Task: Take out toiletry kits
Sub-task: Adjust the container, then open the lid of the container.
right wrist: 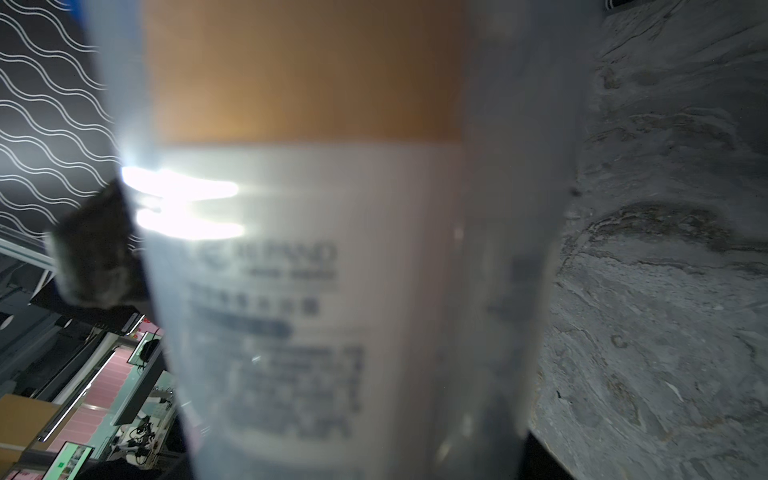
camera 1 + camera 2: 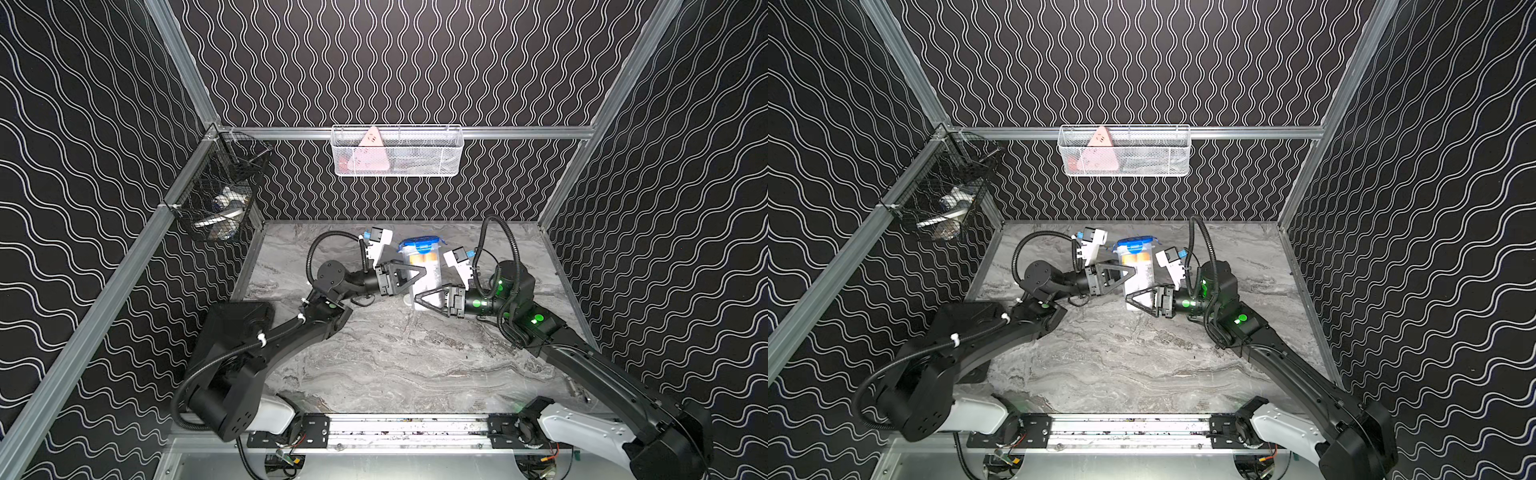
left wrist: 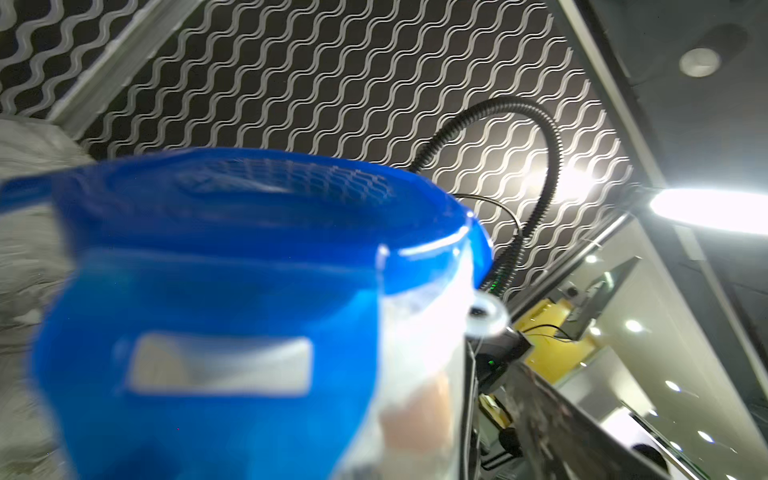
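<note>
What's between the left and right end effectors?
The clear cup, blue lid on, gold-capped bottles inside, stands between left end effector and right end effector, in both top views.

The white bottle (image 1: 307,270) with the gold cap, inside the clear cup (image 1: 507,208), has rows of dark print on its front. The letters are too blurry to read.

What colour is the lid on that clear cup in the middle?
The lid is blue, seen largest in the left wrist view.
</note>
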You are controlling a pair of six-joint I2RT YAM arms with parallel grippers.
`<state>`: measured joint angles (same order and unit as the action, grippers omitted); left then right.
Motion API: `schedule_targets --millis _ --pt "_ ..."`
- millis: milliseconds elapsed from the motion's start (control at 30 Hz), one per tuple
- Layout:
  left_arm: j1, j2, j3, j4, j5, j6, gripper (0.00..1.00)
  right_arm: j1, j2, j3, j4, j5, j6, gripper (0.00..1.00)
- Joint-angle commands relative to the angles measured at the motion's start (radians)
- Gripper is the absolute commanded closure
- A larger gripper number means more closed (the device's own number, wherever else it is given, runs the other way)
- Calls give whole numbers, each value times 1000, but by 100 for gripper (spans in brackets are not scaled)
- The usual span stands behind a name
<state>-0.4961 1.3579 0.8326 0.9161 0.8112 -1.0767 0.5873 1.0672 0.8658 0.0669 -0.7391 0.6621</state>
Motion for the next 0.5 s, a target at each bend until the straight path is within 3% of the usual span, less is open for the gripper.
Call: schedule_targets --millis 0,67,200,300,400,467 --pt "0 -113 41 -516 -185 365 1 0 -11 27 -113 147 -97 54" --pt "-3 -201 92 -807 -379 508 1 7 -5 37 -188 239 -135 54" --pt "-26 -291 183 -1076 -725 700 1 65 24 31 -276 421 -196 58" --pt "-87 -273 218 -1130 -877 827 1 142 50 20 -307 594 -222 59" --pt "-220 -218 209 -1114 -1031 937 1 204 71 10 -321 714 -223 60" --pt "-327 -170 197 -1096 -1197 1004 1 224 78 1 -322 750 -218 60"
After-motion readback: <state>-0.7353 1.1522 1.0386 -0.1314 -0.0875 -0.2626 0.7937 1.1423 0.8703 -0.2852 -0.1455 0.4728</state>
